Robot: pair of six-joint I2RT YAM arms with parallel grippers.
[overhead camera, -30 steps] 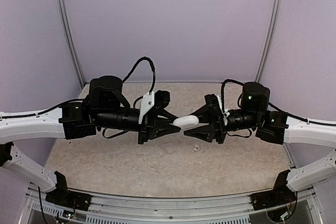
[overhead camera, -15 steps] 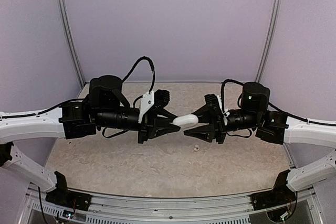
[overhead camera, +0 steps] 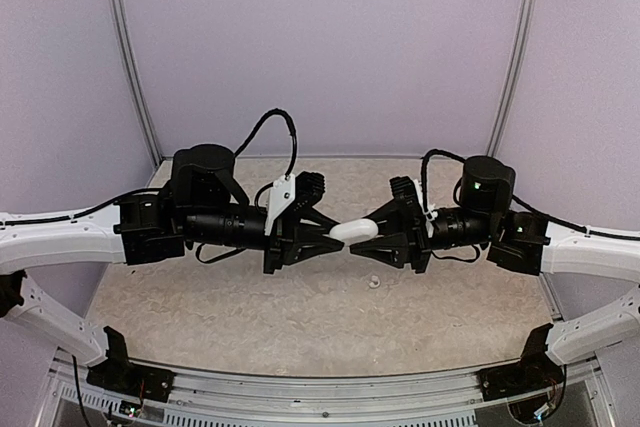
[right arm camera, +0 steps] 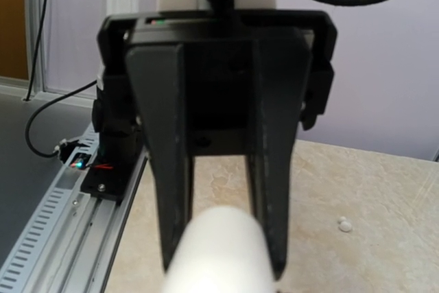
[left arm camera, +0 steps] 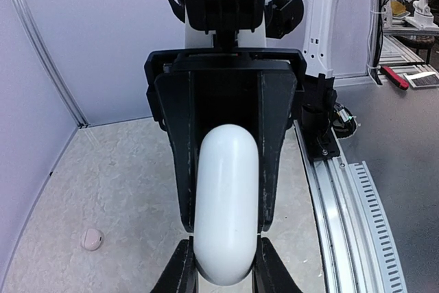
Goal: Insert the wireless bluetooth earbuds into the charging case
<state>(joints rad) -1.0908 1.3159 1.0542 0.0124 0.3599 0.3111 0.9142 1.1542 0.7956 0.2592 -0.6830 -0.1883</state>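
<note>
Your left black gripper [overhead camera: 335, 237] squeezes and your right black gripper [overhead camera: 368, 230] closes on one smooth white oval case [overhead camera: 352, 231] in mid frame.

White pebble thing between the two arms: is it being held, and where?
Yes. The white case is in mid-air, one end pinched in the left jaws, the other end between the closing right jaws.

Place: we take this for a robotics lab.
Enclosure: we see plain lilac panels [overhead camera: 320, 47] on metal posts [overhead camera: 130, 57] round a stone-look table [overhead camera: 300, 317].
Mounting: a slotted rail [left arm camera: 357, 224] edges it.
Beyond: we spot a bench [left arm camera: 411, 114] with tools.
</note>
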